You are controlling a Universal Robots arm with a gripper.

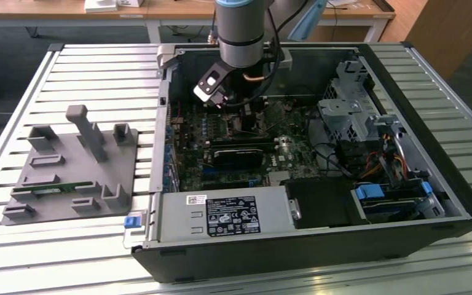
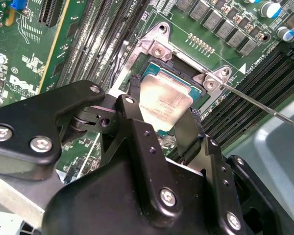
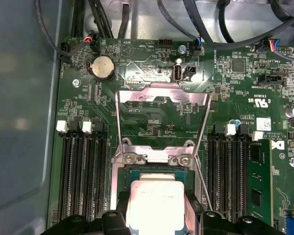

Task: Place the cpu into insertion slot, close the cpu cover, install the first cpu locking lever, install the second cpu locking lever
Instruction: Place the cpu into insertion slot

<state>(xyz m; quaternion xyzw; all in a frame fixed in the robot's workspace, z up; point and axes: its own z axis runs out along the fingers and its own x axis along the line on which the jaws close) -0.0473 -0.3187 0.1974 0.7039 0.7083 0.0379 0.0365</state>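
Slatted tabletop (image 1: 96, 67) holds the open computer case (image 1: 302, 252). The gripper (image 2: 159, 111) clamps the cpu (image 2: 166, 95) over the insertion slot (image 3: 152, 170) in both wrist views; the first wrist view also shows the cpu cover (image 3: 161, 95) flipped open.

This looks like a robotics lab or test workshop set up in an office-type room. A slatted metal desk (image 1: 96, 67) carries an open computer case (image 1: 302, 252) with its motherboard (image 3: 152, 112) bared, and beside it a grey fixture block (image 1: 64, 178) with moulded part holders. A robot arm (image 1: 240, 31) reaches into the case. Behind stand wooden tables (image 1: 179, 9) on a dark floor (image 1: 80, 34).
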